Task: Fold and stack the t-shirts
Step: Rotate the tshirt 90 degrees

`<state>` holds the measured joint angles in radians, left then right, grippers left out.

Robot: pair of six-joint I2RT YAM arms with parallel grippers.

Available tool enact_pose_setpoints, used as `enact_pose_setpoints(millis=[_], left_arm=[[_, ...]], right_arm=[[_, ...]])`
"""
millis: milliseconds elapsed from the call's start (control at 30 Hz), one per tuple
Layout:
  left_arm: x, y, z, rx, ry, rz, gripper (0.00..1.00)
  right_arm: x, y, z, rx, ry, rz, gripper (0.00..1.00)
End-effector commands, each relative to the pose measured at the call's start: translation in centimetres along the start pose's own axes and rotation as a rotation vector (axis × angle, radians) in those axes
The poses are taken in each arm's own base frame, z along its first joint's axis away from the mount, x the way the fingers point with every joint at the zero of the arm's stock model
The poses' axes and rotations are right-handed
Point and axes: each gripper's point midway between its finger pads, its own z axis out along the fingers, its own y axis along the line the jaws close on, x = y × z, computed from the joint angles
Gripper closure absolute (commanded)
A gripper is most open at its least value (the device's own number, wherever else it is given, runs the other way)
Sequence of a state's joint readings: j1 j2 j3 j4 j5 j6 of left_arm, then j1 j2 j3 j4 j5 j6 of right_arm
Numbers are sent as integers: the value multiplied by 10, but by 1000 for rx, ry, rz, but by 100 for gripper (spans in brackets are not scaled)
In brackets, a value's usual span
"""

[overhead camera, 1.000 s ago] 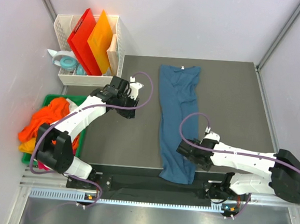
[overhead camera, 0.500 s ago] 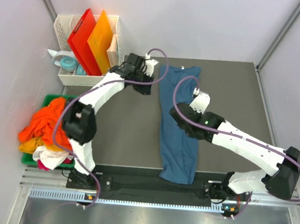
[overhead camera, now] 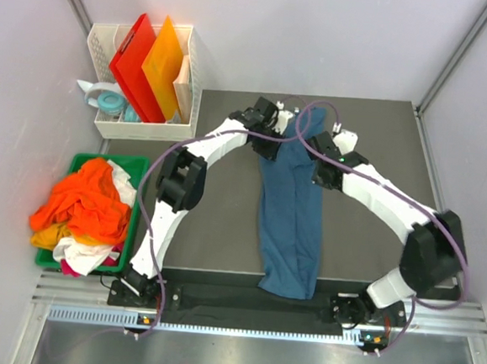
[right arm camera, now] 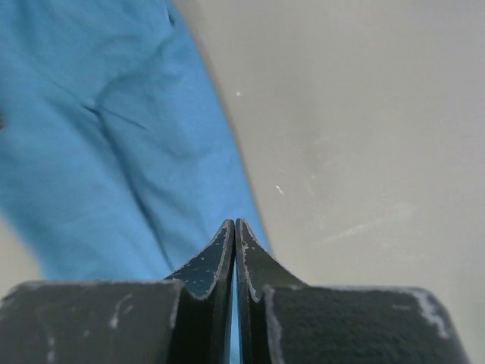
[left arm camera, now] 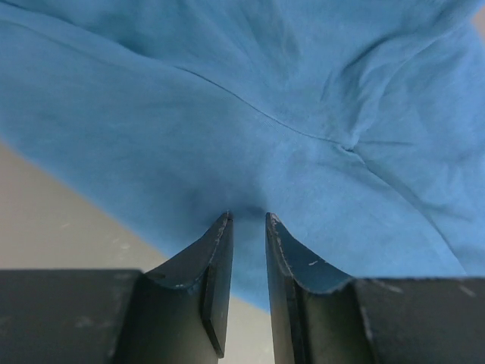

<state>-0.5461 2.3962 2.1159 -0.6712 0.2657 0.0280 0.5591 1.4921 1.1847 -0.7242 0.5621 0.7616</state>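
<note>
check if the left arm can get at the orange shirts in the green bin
Probably yes: the left gripper is stretched out over the blue t-shirt, but the orange shirts lie uncovered beside its base.

Soft matt creased cloth for the blue t-shirt; matt grey across the bench; glossy plastic on the red board; scuffed black on the right claw.

Layout, taken from the long t-shirt on the table.
T-shirt runs near to far, its near end at the table's front edge. Left gripper at its far left edge, right gripper at its far right edge. Well left and behind: basket, boards standing in it. Well left, on the table: bin holding a heap of t-shirts.
</note>
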Motion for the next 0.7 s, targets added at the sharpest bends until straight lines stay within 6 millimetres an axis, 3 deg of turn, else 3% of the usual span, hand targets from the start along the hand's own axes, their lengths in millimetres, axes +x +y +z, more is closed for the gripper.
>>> enact_pose_setpoints(millis=[0,33,167,233,267,333,367,467,667], left_arm=[[-8,0,7,-12,-18,12,71],[-3,1,14,-12,-3,8,71],[4,7,27,-19,21,25,71],[15,22,37,-79,63,39,71],[4,29,34,-98,44,43,71],[12,47,47,-137,73,31,71],[3,61,41,-157,53,18,71],[3,87,44,-202,39,2,71],[2,117,44,-272,32,25,66]], right_arm=[[-4,43,38,-88,81,-59,100],[7,47,53,-74,118,-81,100],[16,67,74,-98,167,-95,100],[19,73,82,-104,192,-96,100],[19,73,84,-102,196,-96,100],[18,76,85,-113,198,-95,100],[18,75,85,-113,199,-91,100],[17,73,85,-121,202,-82,100],[18,70,89,-133,220,-69,100]])
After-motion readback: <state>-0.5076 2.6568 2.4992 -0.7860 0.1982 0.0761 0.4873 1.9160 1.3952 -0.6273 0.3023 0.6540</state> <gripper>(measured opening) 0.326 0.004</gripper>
